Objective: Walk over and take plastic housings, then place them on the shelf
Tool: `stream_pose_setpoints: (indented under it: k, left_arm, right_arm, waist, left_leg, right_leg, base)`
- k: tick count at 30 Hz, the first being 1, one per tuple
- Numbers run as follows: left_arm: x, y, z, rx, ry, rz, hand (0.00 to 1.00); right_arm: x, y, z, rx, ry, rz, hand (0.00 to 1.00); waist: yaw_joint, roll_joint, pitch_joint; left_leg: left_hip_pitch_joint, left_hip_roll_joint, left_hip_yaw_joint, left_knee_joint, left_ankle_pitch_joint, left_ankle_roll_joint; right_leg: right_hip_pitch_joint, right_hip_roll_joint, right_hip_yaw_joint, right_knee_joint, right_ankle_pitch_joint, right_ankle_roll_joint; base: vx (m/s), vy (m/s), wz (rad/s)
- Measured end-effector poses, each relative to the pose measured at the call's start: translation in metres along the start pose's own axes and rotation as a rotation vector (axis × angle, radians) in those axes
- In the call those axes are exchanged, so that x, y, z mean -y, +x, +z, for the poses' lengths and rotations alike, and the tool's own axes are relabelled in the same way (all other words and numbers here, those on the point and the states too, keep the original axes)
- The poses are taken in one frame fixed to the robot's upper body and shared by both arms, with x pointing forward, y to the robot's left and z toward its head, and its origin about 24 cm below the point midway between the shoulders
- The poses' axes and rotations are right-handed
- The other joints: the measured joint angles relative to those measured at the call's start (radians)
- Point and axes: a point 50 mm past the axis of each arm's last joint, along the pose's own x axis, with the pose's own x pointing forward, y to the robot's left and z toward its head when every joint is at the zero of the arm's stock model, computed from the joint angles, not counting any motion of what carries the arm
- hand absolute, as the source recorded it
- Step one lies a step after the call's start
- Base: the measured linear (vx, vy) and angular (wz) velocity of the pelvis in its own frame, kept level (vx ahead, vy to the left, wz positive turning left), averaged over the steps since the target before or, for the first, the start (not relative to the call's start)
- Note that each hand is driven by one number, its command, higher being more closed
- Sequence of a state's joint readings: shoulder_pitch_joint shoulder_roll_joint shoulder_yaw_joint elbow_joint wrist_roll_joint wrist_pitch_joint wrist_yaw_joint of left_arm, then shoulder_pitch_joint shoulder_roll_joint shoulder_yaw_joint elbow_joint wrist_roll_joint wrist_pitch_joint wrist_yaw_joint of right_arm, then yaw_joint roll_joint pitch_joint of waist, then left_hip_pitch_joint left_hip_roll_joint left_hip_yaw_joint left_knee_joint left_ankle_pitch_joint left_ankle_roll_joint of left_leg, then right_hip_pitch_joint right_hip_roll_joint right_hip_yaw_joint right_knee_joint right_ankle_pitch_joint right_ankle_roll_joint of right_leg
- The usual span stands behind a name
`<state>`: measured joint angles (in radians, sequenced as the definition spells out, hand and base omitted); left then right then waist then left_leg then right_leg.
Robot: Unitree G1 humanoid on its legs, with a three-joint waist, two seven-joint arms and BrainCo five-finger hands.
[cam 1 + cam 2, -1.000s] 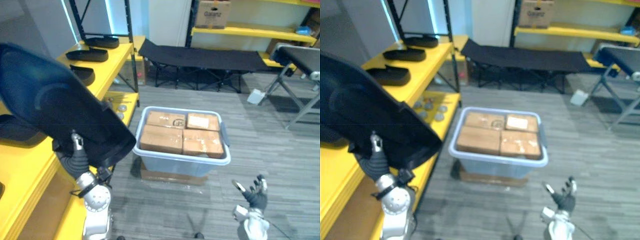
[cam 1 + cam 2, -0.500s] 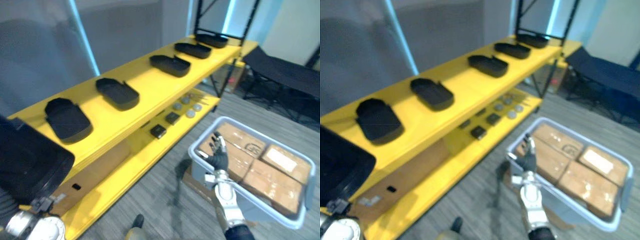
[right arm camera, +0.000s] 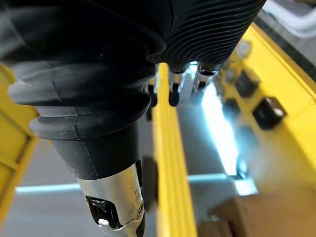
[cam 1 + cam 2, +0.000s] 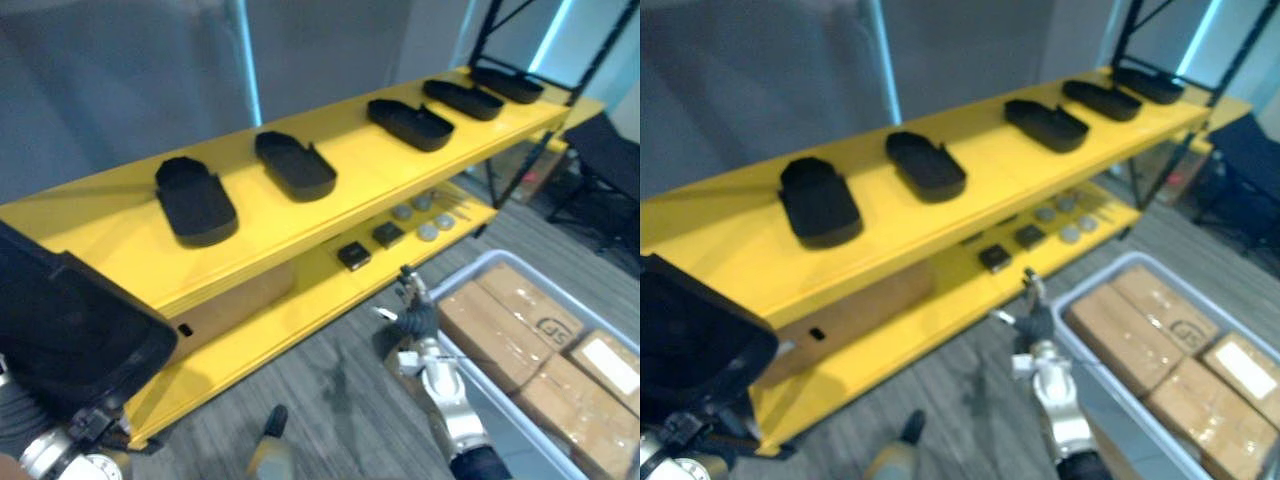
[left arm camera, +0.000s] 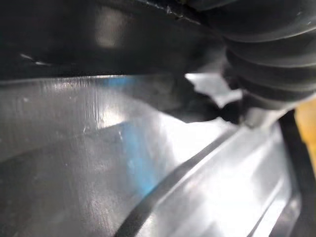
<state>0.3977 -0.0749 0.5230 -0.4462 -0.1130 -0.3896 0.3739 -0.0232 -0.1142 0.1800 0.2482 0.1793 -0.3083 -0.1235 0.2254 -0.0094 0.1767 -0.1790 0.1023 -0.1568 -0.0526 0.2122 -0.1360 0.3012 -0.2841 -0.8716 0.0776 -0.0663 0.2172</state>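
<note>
Housing (image 4: 70, 320): on the left hand (image 5: 266, 54), off the shelf's (image 4: 330, 215) near end; we judge it lined up to extend the placed row (image 4: 294, 165).
Left hand: fingers hidden; we cannot tell.
Right hand (image 4: 414, 318): fingers loosely spread, empty.

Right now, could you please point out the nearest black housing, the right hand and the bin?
nearest black housing (image 4: 70, 330): left eye view, its dark outer shell.
right hand (image 4: 414, 320): left eye view, its dark palm.
bin (image 4: 468, 270): left eye view, its pale rim.
</note>
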Motion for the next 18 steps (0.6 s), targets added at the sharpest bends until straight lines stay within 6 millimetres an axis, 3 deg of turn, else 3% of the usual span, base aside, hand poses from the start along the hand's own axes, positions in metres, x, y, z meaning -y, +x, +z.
stream_pose_setpoints:
  k: [2,3,5,6,8,10,14,18]
  left_arm:
    - [0.013,0.007,0.005,0.037,-0.029,-0.094,1.00]
    - [0.023,0.012,0.008,0.067,-0.053,-0.175,1.00]
    - [0.042,0.020,0.014,0.111,-0.108,-0.283,1.00]
    - [0.056,0.024,0.017,0.136,-0.143,-0.344,1.00]
    - [0.071,0.028,0.013,0.133,-0.172,-0.382,1.00]
    - [0.075,0.026,0.003,0.084,-0.180,-0.375,1.00]
    - [0.065,0.008,-0.011,-0.018,-0.145,-0.369,1.00]
    - [0.054,0.001,-0.017,-0.057,-0.099,-0.328,1.00]
  right_arm:
    - [0.001,-0.008,-0.001,0.003,0.001,0.014,0.00]
    - [0.003,-0.012,-0.001,0.012,-0.001,0.019,0.00]
    - [0.006,-0.014,0.004,0.043,0.000,0.017,0.00]
    - [0.011,-0.013,0.008,0.063,0.002,0.012,0.00]
    - [0.014,-0.011,0.012,0.085,0.008,0.006,0.00]
    - [0.016,-0.011,0.013,0.094,0.025,0.013,0.00]
    - [0.026,-0.019,0.008,0.068,0.015,-0.007,0.00]
    - [0.027,-0.028,0.001,0.037,0.019,0.029,0.00]
  waist:
    - [-0.025,-0.002,0.003]
    - [-0.040,-0.006,0.003]
    - [-0.066,-0.013,0.006]
    - [-0.081,-0.017,0.012]
    - [-0.075,-0.021,0.023]
    - [-0.084,-0.010,0.030]
    - [-0.100,0.023,0.051]
    - [-0.103,0.023,0.057]
  left_leg:
    - [-0.003,-0.013,-0.006,-0.019,0.021,0.017]
    - [-0.006,-0.026,-0.025,-0.026,0.030,0.016]
    - [-0.024,-0.048,-0.062,-0.026,0.046,0.006]
    - [-0.035,-0.062,-0.084,-0.026,0.063,0.001]
    - [-0.036,-0.064,-0.084,-0.025,0.071,0.000]
    - [-0.036,-0.062,-0.076,-0.025,0.090,0.012]
    - [-0.032,-0.044,-0.048,-0.005,0.079,0.044]
    - [-0.032,-0.048,0.010,0.024,0.064,0.058]
  right_leg:
    - [-0.027,-0.001,0.093,0.062,-0.073,-0.030]
    - [-0.038,-0.001,0.152,0.095,-0.112,-0.065]
    - [-0.058,0.001,0.279,0.133,-0.155,-0.086]
    - [-0.065,0.000,0.328,0.155,-0.174,-0.065]
    - [-0.071,-0.009,0.332,0.178,-0.206,-0.026]
    - [-0.072,-0.006,0.332,0.186,-0.217,-0.002]
    - [-0.071,0.009,0.348,0.193,-0.228,-0.001]
    - [-0.058,-0.006,0.352,0.192,-0.230,0.004]
  base:
    - [-0.09,0.024,0.64]
    - [-0.06,-0.018,0.73]
    - [-0.03,-0.024,0.74]
    - [-0.04,-0.026,0.66]
    - [-0.05,-0.043,0.19]
    - [-0.07,-0.037,0.07]
    - [-0.09,-0.008,-0.04]
    - [-0.03,0.007,-0.02]
